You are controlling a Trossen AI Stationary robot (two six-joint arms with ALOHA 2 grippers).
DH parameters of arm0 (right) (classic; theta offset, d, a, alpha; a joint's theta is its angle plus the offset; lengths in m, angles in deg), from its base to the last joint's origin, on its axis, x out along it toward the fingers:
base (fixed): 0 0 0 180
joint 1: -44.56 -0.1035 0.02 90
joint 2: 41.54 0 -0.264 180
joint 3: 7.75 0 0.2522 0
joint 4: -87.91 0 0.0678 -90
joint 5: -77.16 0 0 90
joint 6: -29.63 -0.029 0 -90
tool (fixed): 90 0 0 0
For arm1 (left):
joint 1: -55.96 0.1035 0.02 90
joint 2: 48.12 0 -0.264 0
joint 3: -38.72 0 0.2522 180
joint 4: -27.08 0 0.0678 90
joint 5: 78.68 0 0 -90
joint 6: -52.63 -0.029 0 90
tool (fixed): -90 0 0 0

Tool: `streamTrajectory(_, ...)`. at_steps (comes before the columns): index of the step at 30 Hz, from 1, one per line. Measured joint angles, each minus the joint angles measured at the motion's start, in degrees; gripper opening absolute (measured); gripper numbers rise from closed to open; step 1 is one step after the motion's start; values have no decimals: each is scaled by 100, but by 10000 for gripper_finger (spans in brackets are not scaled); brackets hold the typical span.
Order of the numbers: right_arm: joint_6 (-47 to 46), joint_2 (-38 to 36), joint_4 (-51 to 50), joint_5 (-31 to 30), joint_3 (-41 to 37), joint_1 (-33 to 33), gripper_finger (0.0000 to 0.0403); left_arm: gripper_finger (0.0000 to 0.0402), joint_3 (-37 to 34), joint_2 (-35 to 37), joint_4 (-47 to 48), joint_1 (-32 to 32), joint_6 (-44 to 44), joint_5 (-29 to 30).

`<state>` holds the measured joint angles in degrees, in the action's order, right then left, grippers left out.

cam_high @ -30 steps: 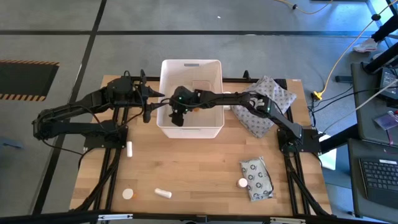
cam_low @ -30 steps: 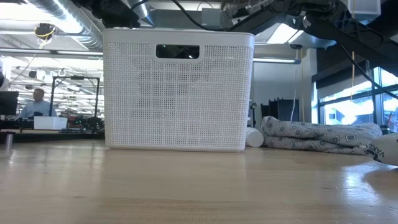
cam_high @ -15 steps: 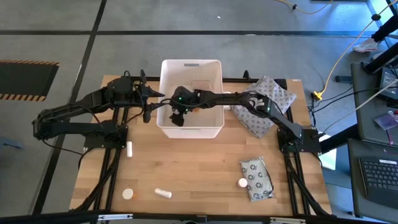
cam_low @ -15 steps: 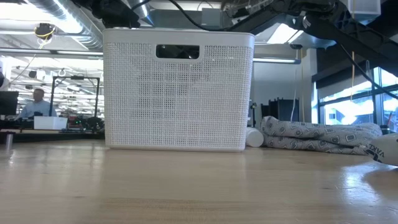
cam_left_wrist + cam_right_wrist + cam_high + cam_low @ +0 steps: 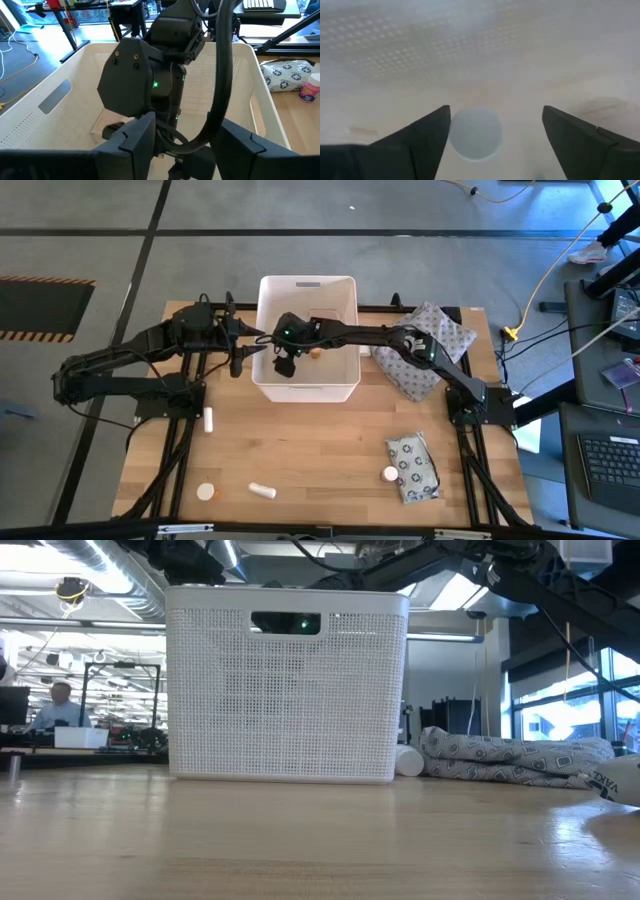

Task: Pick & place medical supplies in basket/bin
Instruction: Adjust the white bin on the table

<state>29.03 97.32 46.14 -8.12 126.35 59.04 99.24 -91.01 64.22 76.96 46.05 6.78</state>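
While the right arm reaches across into the white rectangular perforated plastic tub [image 5: 306, 332], its end effector [image 5: 284, 367] hangs inside near the tub's front-left corner with fingers spread apart, nothing between them. Right under it on the tub floor sits a small round white-topped pill bottle [image 5: 475, 133]. Close by there's a small orange-capped vial [image 5: 316, 351] in the tub too. The left end effector [image 5: 237, 340] waits just beside the tub's left wall, fingers apart as well. Out on the wooden desk [image 5: 310, 450] lie a flat grey packet printed with rings [image 5: 413, 467], a pink bottle with a white cap [image 5: 390, 474] touching it, plus a white bottle [image 5: 263, 491].
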Motion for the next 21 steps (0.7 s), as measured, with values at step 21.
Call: streamTrajectory(21, 76, -1397, -3065, -78, 1164, -153, 316, 171, 0, 2, 15, 0, -15, -4)
